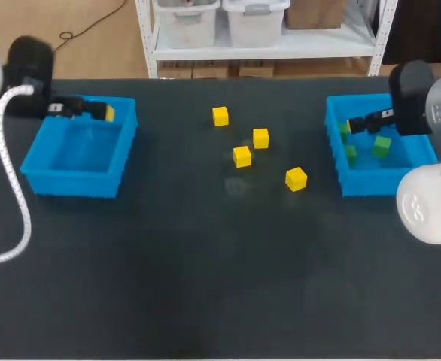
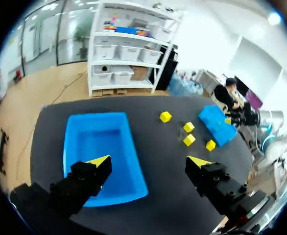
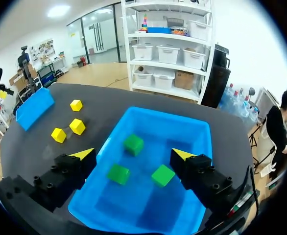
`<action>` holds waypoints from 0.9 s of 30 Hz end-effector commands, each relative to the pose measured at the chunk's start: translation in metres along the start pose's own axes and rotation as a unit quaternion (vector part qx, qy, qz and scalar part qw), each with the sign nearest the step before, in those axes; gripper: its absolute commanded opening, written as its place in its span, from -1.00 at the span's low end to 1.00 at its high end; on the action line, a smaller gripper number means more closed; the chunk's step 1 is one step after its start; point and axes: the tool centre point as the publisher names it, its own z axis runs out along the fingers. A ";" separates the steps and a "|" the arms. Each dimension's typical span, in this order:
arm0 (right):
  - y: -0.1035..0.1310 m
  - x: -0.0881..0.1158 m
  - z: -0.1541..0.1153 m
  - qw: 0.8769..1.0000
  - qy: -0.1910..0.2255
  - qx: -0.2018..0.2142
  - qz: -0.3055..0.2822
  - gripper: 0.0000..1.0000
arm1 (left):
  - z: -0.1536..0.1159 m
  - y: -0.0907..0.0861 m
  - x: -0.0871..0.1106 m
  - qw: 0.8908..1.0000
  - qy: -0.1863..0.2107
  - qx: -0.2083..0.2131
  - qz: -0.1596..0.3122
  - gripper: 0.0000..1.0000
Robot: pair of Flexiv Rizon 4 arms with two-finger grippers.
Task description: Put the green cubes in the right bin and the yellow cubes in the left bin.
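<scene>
Two empty pincers (image 2: 150, 160) (image 3: 133, 153), widely spread.

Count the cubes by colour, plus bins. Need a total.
Yellow cubes: 4, loose on the table
Green cubes: 3, all in one bin
Blue bins: 2
Total: 9

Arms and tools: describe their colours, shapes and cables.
The left arm and right arm have rounded silver-white joints and black wrist blocks. A white ribbed hose runs from the left arm. The left tool and right tool each have two blocky black bolted fingers with bright yellow wedge tips.
</scene>
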 end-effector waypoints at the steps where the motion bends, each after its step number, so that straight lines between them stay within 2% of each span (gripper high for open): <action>1: 0.002 0.000 -0.001 1.000 0.001 0.013 0.000 1.00 | 0.019 -0.031 -0.037 0.991 0.097 -0.052 0.080 1.00; 6: 0.002 0.000 -0.001 1.000 0.001 0.013 0.000 1.00 | 0.041 -0.066 -0.050 0.985 0.125 -0.031 0.118 1.00; 10: 0.002 0.000 -0.001 1.000 0.001 0.013 0.000 1.00 | 0.062 -0.083 -0.053 0.979 0.147 -0.032 0.135 1.00; 13: 0.002 0.000 -0.001 1.000 0.001 0.013 0.000 1.00 | 0.079 -0.088 -0.054 0.976 0.166 -0.035 0.139 1.00; 16: 0.002 0.000 -0.001 1.000 0.001 0.013 0.000 1.00 | 0.095 -0.085 -0.052 0.971 0.189 -0.062 0.136 1.00; 21: 0.002 0.000 -0.001 1.000 0.001 0.013 0.000 1.00 | 0.116 -0.091 -0.050 0.965 0.214 -0.062 0.136 1.00; 27: 0.002 0.000 -0.001 1.000 0.001 0.013 0.000 1.00 | 0.136 -0.108 -0.046 0.958 0.236 -0.051 0.153 1.00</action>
